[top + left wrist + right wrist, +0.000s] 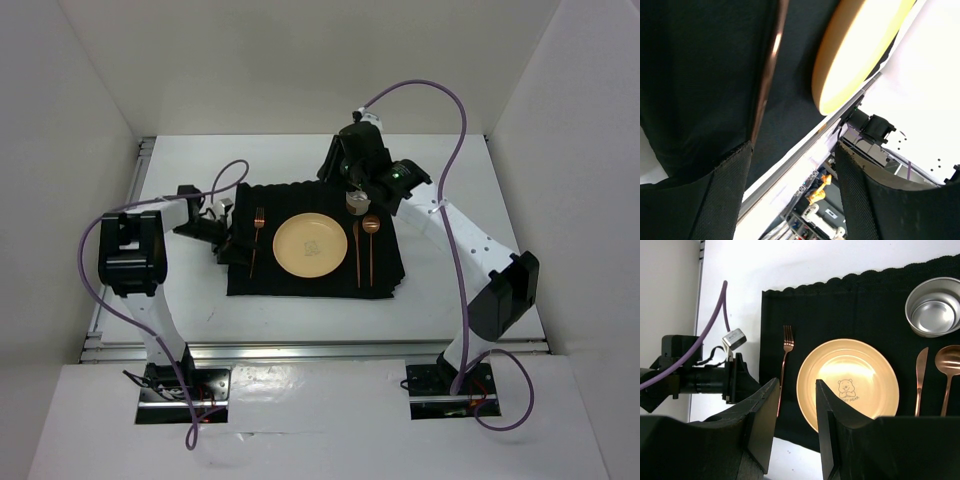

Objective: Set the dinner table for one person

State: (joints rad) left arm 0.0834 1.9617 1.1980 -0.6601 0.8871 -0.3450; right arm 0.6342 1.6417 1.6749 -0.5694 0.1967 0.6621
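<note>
The white dinner table (450, 300) carries a black ribbed mat (300, 285). On the mat lie a yellow plate (312, 246), a copper fork (256, 240) to its left, and a copper knife (356, 252) and spoon (371, 240) to its right. A metal cup (357, 203) stands above the knife. My left gripper (228, 243) is open and empty, low at the mat's left edge beside the fork (767, 70). My right gripper (352, 185) is open and empty, held high over the mat. Its view shows the plate (847, 382), fork (785, 360), cup (935, 307), knife (920, 377) and spoon (949, 365).
Silver rails (320, 350) edge the table's near side. White walls enclose the table on three sides. Purple cables (440, 100) loop over both arms. The left arm's wrist (715, 380) shows at the mat's left edge in the right wrist view.
</note>
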